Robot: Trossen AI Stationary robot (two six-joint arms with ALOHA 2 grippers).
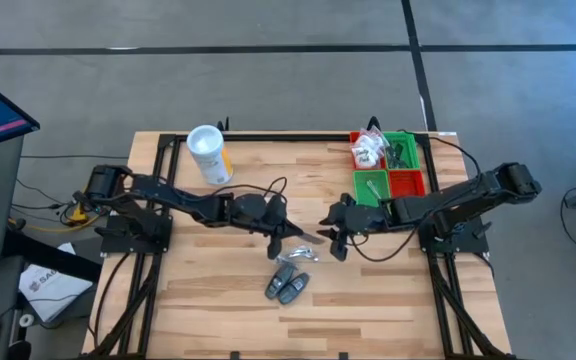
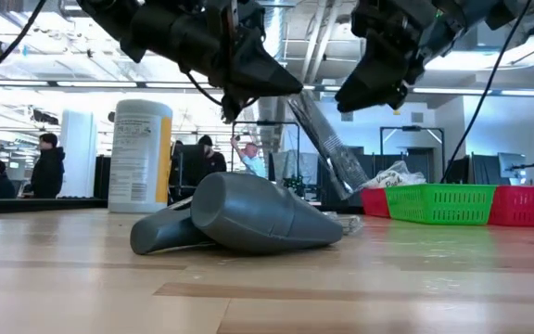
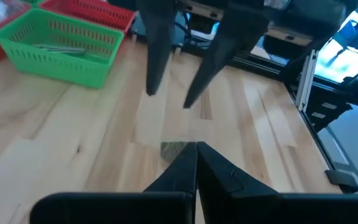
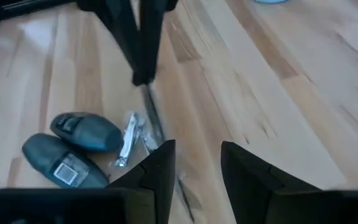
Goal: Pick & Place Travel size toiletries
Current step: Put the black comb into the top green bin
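Pale wood table (image 1: 218, 300), smooth with visible grain and a soft sheen. Two dark grey tubes (image 1: 286, 286), matt plastic look. Clear crinkly wrapped packet (image 1: 301, 254), shiny like film or foil. Red and green bins (image 1: 389, 168) near the far right corner, glossy plastic mesh. White canister (image 1: 209, 154), smooth plastic, paper-looking label.

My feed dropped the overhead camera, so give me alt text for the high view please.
Over the table's middle, the left gripper is shut on a thin clear packet, facing the open right gripper. Two grey tubes lie just below; red and green bins and a white canister sit along the far side.
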